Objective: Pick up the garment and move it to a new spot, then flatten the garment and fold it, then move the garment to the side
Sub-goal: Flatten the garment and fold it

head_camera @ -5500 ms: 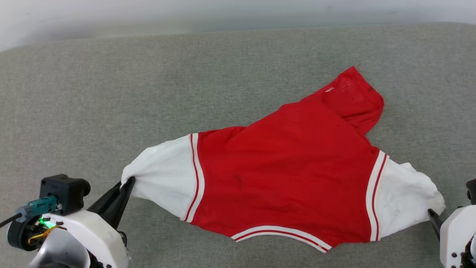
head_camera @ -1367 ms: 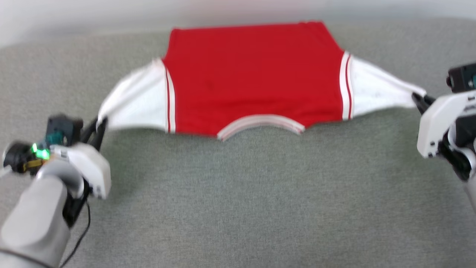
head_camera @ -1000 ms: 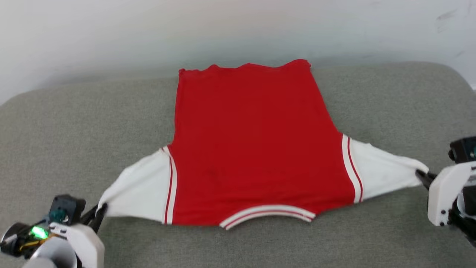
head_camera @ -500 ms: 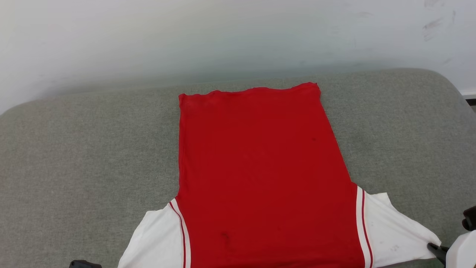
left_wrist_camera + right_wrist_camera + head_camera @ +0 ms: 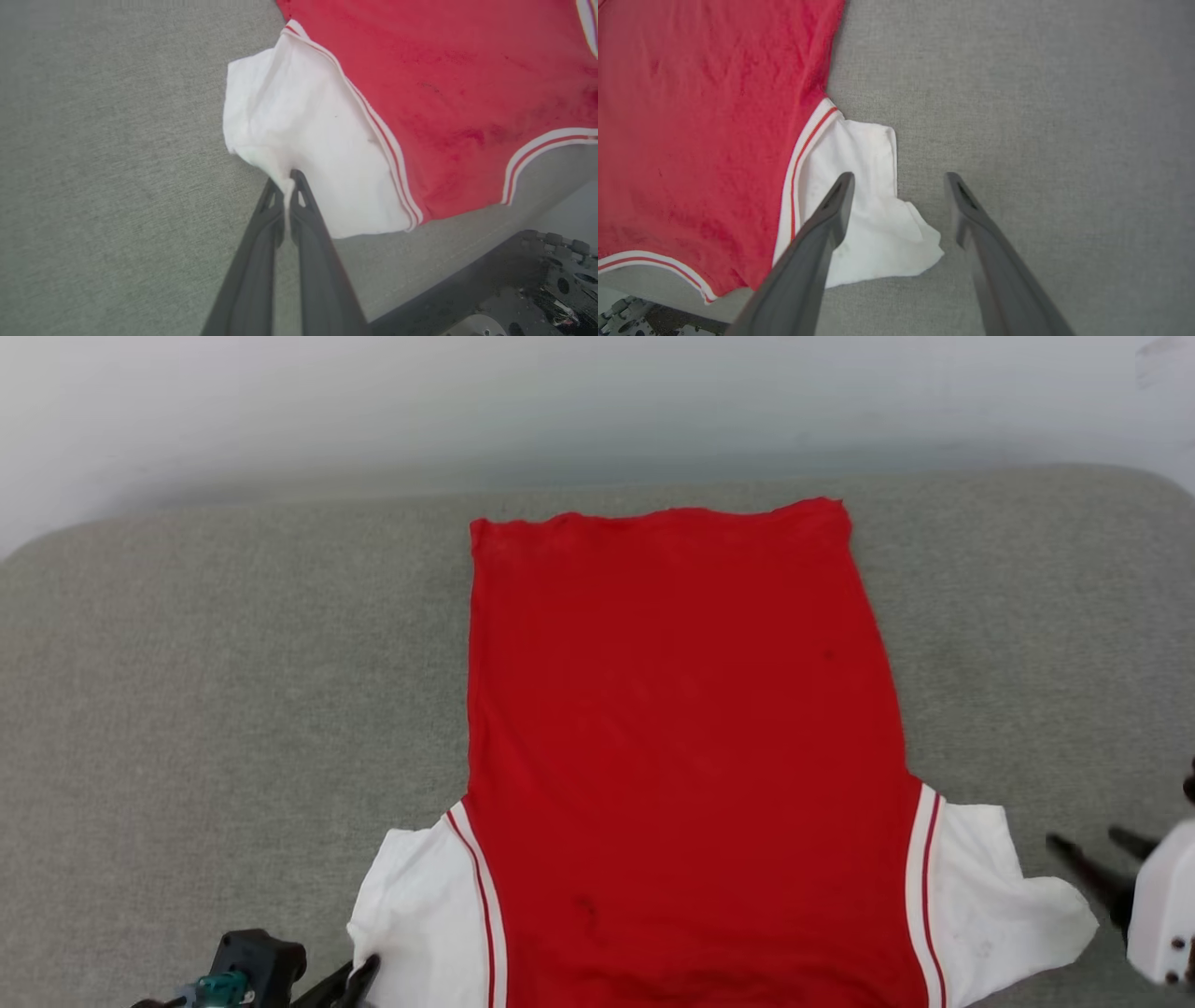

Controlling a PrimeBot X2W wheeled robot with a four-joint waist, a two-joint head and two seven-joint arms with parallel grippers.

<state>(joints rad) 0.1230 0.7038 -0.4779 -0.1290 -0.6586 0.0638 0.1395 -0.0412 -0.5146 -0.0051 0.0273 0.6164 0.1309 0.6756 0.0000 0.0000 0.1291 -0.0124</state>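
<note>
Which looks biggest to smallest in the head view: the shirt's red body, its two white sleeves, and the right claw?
1. red body, by far the largest.
2. right sleeve and left sleeve look close; the left one is cut off at the bottom edge, so I won't rank them.
3. right claw, smallest.

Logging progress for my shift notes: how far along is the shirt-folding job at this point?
Done: the garment lies spread flat on the gray surface, plain red side up. In hand: the left gripper is shut on the white left sleeve; the right gripper is open, holding nothing, by the right sleeve. Left: no fold made yet, and the move to the side.
</note>
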